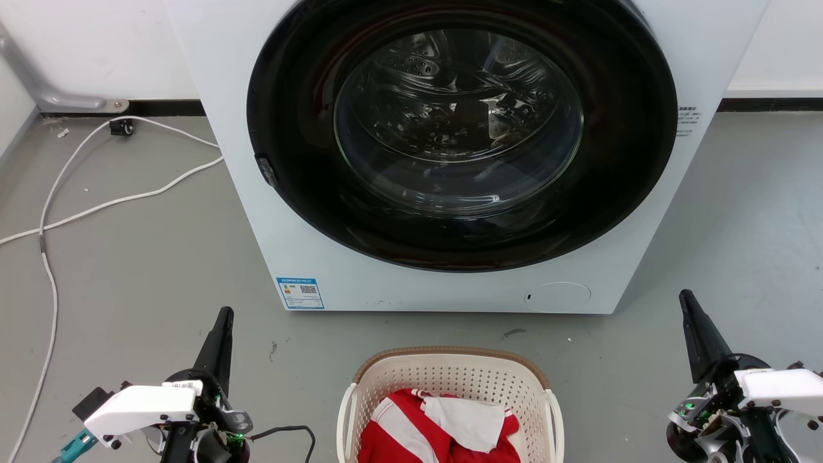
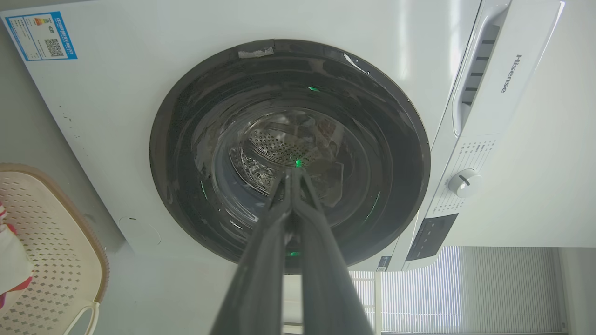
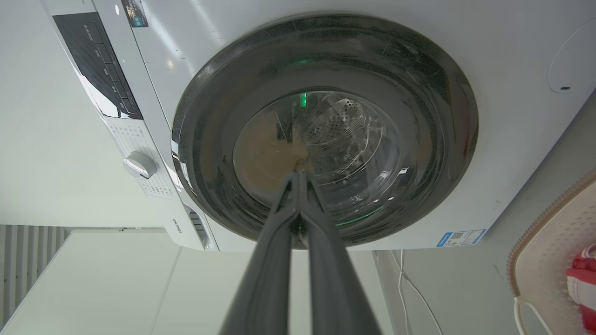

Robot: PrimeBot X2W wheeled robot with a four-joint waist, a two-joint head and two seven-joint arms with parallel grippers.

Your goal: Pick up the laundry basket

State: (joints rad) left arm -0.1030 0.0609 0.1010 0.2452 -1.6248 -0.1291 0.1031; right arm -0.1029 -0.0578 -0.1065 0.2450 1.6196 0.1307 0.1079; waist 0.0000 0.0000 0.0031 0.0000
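Currently, we see the basket [image 1: 450, 379] standing upright on the grey floor [image 1: 128, 289] at the bottom centre of the head view. It is just in front of the washer [image 1: 244, 212], with a strip of bare floor between the two. Its brown rim faces the washer, and a white handle shows on each side. Inside lies a red-and-white striped garment [image 1: 402, 427] with a white cloth [image 1: 472, 421] on top of it. The left gripper [image 1: 224, 318] is at the lower left of the head view, well apart from the basket's left handle. Its two dark fingers are pressed together and point up toward the washer, and they hold nothing. The right gripper [image 1: 687, 302] is at the lower right, well apart from the right handle. Its fingers likewise meet at the tips and hold nothing. We see each pair of fingers in its own wrist view aimed at the round glass door [image 1: 460, 128], which is shut, with the basket at the edge of the view. Neither gripper touches the basket. A white cable [image 1: 96, 206] runs across the floor left of the washer, and a blue label [image 1: 299, 292] sits at the washer's lower left corner.
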